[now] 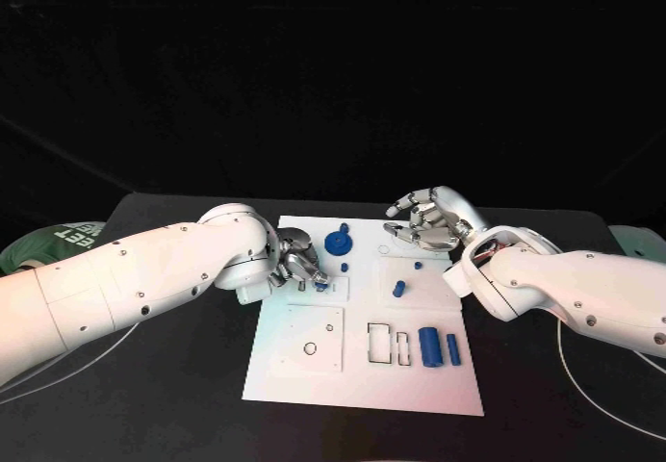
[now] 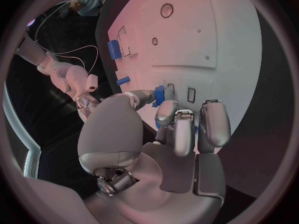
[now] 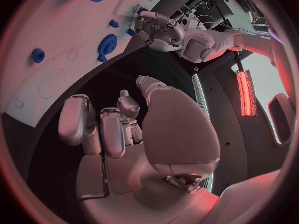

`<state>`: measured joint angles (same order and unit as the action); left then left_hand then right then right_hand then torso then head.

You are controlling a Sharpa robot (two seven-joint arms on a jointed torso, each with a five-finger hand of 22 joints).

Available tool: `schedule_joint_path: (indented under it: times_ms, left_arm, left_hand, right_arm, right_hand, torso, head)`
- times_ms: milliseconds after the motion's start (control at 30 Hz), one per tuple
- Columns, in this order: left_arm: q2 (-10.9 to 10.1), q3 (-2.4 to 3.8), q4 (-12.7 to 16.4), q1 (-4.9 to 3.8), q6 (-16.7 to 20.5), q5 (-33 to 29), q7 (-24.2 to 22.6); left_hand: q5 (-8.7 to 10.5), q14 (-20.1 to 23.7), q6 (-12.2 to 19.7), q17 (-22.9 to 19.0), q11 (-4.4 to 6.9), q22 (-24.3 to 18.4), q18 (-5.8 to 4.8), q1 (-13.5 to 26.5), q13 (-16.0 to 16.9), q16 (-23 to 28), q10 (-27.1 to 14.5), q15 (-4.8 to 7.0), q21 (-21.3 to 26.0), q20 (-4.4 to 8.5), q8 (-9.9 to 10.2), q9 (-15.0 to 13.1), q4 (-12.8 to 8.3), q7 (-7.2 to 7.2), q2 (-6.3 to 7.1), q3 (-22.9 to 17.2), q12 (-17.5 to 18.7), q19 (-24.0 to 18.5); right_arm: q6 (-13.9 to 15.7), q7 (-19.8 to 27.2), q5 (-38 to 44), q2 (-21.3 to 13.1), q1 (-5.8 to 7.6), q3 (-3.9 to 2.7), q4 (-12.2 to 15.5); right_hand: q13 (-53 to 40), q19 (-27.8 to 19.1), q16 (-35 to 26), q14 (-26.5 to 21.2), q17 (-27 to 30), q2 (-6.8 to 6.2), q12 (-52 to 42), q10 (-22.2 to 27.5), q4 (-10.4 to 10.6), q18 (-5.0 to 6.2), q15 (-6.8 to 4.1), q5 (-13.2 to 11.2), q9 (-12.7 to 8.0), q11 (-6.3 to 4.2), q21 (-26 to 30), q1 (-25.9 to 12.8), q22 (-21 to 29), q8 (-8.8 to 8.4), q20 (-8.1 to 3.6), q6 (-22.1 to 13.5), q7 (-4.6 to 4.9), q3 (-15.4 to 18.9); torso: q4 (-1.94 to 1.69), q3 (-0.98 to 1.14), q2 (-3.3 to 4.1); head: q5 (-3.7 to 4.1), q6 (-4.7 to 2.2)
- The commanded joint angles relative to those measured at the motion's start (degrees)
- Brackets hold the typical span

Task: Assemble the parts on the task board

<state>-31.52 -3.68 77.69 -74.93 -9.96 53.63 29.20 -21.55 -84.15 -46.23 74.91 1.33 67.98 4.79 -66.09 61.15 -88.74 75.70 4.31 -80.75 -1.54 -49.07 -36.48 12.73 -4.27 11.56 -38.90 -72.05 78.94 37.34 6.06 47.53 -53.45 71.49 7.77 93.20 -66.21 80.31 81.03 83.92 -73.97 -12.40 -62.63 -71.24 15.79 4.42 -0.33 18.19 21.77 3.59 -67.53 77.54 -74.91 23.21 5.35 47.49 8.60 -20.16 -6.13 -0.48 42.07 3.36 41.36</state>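
Observation:
The white task board (image 1: pixel 364 380) lies in the middle of the black table. My left hand (image 1: pixel 295 264) hovers over the board's left part, thumb and fingers closed around a small blue part (image 2: pixel 160 94). A blue gear-like part (image 1: pixel 338 239) stands just beyond that hand, and a small blue piece (image 1: pixel 385 249) lies to its right. A blue peg (image 1: pixel 398 287) lies mid-board. Two blue cylinders (image 1: pixel 430 341) lie near the right edge. My right hand (image 1: pixel 430 221) hovers over the board's far right corner, fingers loosely bent and apart from the thumb, holding nothing.
Black outlined slots (image 1: pixel 386 344) and a square inset with a small ring (image 1: pixel 314 342) mark the board's near half. A green and white object (image 1: pixel 56 241) lies at the table's left edge, and a pale one (image 1: pixel 638 236) at the right. Thin cables trail beside both arms.

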Motion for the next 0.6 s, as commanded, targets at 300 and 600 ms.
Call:
schedule_joint_path:
  times_ms: [300,600]
  left_arm:
    - [0.78,-0.08,0.06,0.3,-1.61,6.32,0.1]
    - [0.94,-0.14,-0.27,0.39,-2.05,7.62,0.31]
  left_hand:
    - [-0.82,-5.28,-2.29,12.94,0.34,0.19,-0.39,1.62,-1.65,-0.21,-0.22,0.59,-0.28,0.04,-0.92,-0.93,-9.64,1.79,-0.15,-10.26,0.98,0.49]
    - [-0.72,-5.34,-2.35,13.15,0.5,0.52,-0.45,2.45,-1.79,-0.32,-0.02,0.72,-0.42,0.16,-1.32,-1.29,-9.45,1.99,-0.14,-10.09,1.03,0.64]
  right_arm:
    - [-0.76,-0.26,0.67,0.06,-0.09,0.02,0.17]
    - [-0.72,-0.23,0.68,0.03,-0.09,0.02,0.2]
  right_hand:
    - [0.05,-0.33,-0.33,1.87,-0.03,0.11,0.19,0.27,0.21,0.31,-0.39,0.26,-0.06,-0.04,0.35,-0.55,-4.84,-0.17,-0.01,-0.17,-0.11,-0.27]
    - [0.01,-0.3,-0.31,1.89,-0.08,0.14,0.13,0.21,0.25,0.3,-0.39,0.35,-0.07,-0.05,0.34,-0.63,-4.84,-0.17,-0.01,-0.17,-0.11,-0.29]
  torso:
    - [0.02,-0.09,0.13]
    - [0.11,-0.08,0.1]
  head:
    - [-0.19,0.19]
    - [-0.18,0.31]
